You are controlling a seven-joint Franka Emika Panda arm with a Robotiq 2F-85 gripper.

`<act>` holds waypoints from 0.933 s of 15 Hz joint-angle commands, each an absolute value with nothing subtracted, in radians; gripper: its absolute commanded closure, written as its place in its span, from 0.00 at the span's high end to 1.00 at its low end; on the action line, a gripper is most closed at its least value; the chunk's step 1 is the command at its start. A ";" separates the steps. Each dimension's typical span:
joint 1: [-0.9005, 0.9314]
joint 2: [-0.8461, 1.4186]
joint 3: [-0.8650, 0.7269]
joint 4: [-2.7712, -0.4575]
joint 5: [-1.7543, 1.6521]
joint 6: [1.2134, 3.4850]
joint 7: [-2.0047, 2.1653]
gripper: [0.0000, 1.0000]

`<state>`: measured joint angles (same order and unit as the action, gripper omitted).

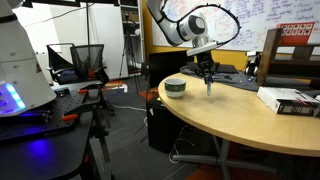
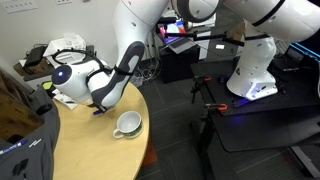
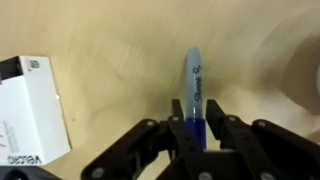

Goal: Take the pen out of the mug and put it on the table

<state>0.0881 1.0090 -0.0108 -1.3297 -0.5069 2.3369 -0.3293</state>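
glossy white rounded arm (image 1: 180, 25), matte black gripper (image 3: 195, 128).

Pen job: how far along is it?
Done: the pen is out of the mug. In hand: the tool is opening around it, upright, over the table beside the mug. Left: laying it down and letting go fully.

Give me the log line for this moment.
gripper: opening around pen | pen: out of mug, between fingers over table | mug: beside gripper | release: under way
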 commanded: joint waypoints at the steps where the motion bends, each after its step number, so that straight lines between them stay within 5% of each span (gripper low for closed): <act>1: 0.100 1.012 -0.021 -1.258 -0.468 2.273 -0.328 0.63; 6: 0.006 0.838 0.070 -1.371 -0.272 2.199 -0.374 0.99; 14: -0.040 0.545 0.064 -1.692 -0.174 2.276 -0.340 1.00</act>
